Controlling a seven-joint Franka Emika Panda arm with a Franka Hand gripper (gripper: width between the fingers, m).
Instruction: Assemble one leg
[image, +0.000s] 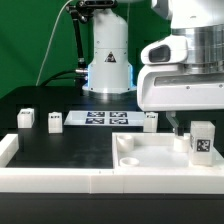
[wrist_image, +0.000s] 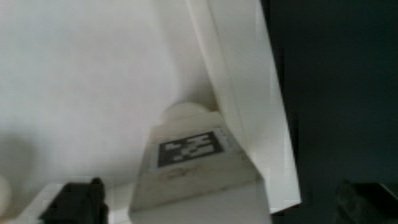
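Note:
A leg (image: 203, 143), a small white post with a marker tag, stands upright in the near-right corner recess of the large white tray-like piece (image: 150, 160). My gripper (image: 186, 126) hangs just above and behind it; one dark finger (image: 172, 122) shows. In the wrist view the leg (wrist_image: 192, 150) stands between my two fingertips (wrist_image: 80, 200), with a gap on each side. My gripper (wrist_image: 222, 205) is open and holds nothing. The tray's rim (wrist_image: 240, 90) runs beside the leg.
Three more legs stand on the black table: two at the exterior view's left (image: 26, 118) (image: 54, 122) and one near the middle (image: 150, 121). The marker board (image: 105, 119) lies behind them. The robot's base (image: 107, 65) is at the back.

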